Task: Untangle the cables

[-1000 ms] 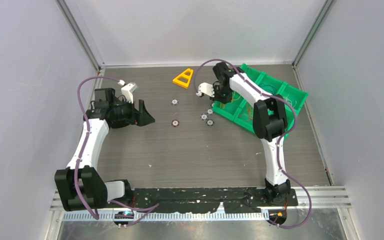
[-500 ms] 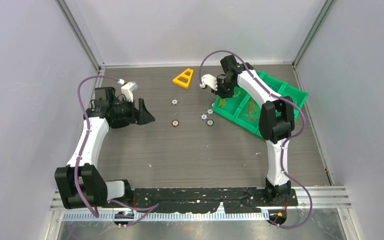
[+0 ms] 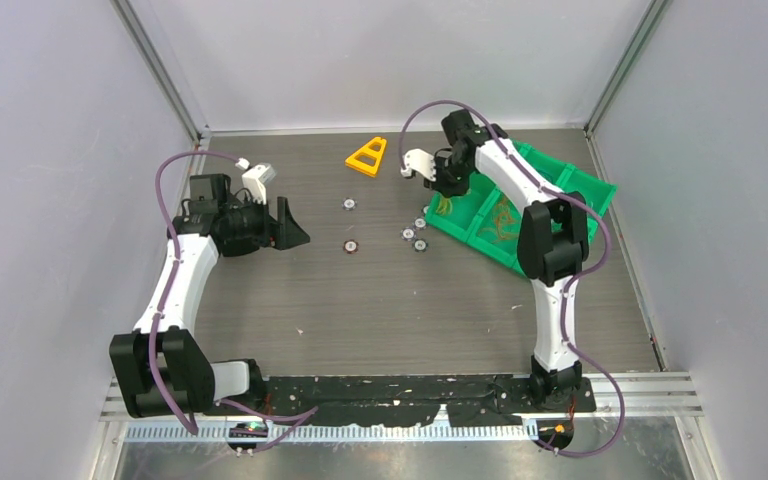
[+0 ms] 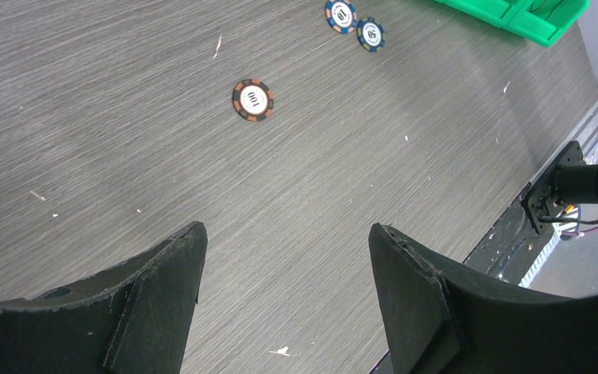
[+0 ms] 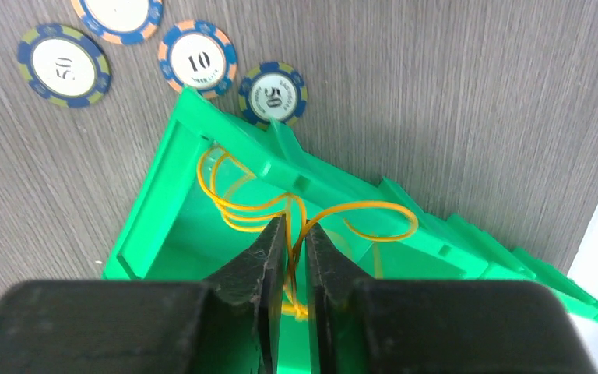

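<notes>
1 shift: swung R gripper (image 5: 294, 234) over green bin's (image 5: 140, 222) end compartment, clamped on orange wires (image 5: 237, 212), pull-out ready; L gripper (image 4: 288, 234) apart, idle.

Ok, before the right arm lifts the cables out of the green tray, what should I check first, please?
1. Right gripper closed on a strand of the orange cables: ok, a strand runs between the jaws.
2. Grip firm: cannot tell.
3. Cables free of the green tray: not ok, they are still partly in it.
4. Left gripper open, empty: ok.
5. Left gripper near the cables: not ok, it is far from the tray.
6. Poker chip clear of the tray: cannot tell, it lies right at the corner.
</notes>
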